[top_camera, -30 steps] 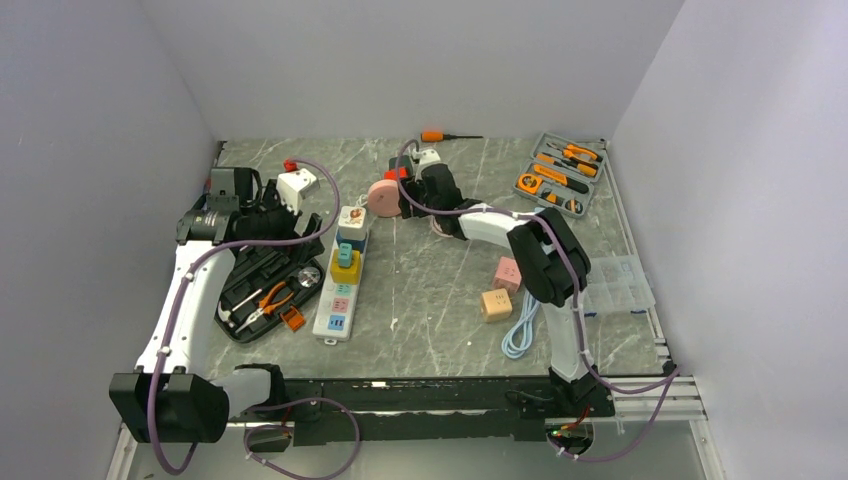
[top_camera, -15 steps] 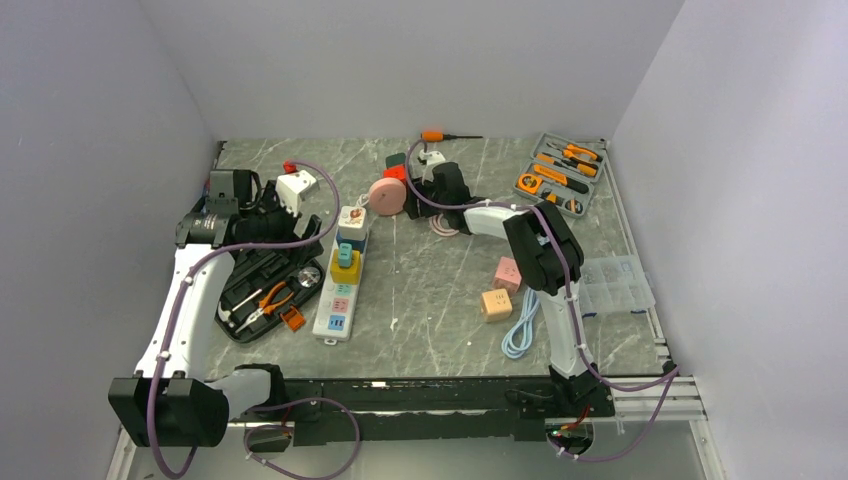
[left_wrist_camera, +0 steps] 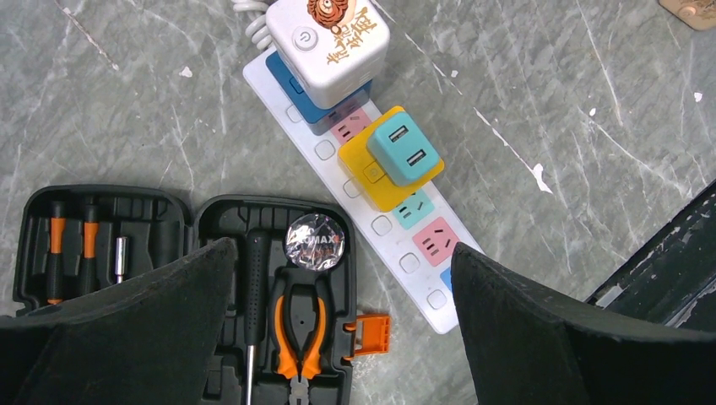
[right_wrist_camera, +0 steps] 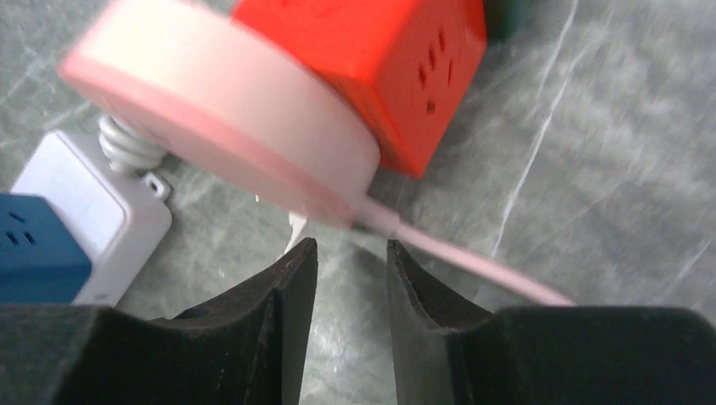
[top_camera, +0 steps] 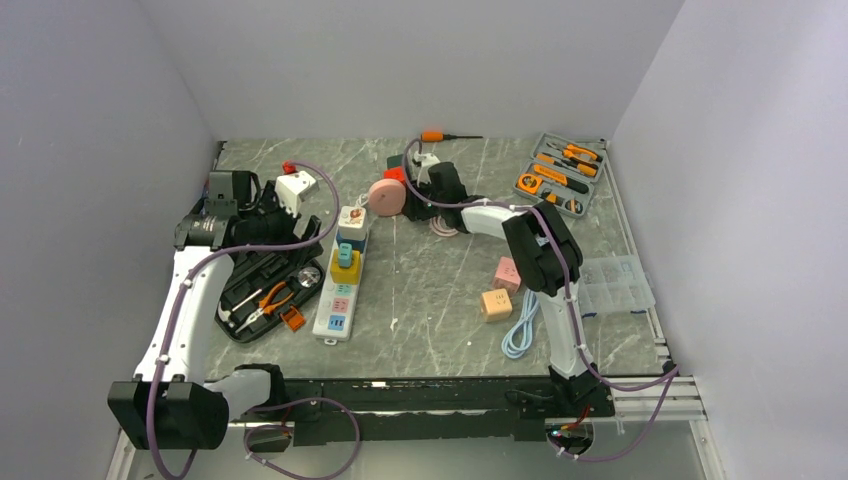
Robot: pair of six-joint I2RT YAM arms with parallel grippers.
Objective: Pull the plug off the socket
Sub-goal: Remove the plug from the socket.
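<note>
Fingers (right_wrist_camera: 270,329) of the right gripper (right_wrist_camera: 352,246) stand close together with a narrow gap, and only the tabletop is seen between them. Their tips are just under one pale pink round disc (right_wrist_camera: 228,126), which leans against one red plastic socket cube (right_wrist_camera: 397,67). One flat pink cable (right_wrist_camera: 473,270) leaves the disc just beside the tips. I cannot tell if the disc is plugged into the cube. Both are near the middle of the far edge of the grey marble tabletop (left_wrist_camera: 549,110).

The left gripper (left_wrist_camera: 342,245) has its fingers (left_wrist_camera: 143,329) spread wide and holds nothing. It hangs over one long white power strip (left_wrist_camera: 422,283) on the left half of the tabletop. Four blocks sit on this strip in two stacks. One white cube (left_wrist_camera: 329,38), with a cartoon tiger, a power sign and red characters I cannot read, sits on a blue cube (left_wrist_camera: 287,80). One teal block with two USB ports (left_wrist_camera: 405,150) sits on a yellow square adapter (left_wrist_camera: 363,169).

Beside the strip, toward the left edge, one black tool case (left_wrist_camera: 169,228) lies open. It holds one pair of orange-handled pliers (left_wrist_camera: 297,337) and a round silver label (left_wrist_camera: 315,242) reading "OMAX".
</note>
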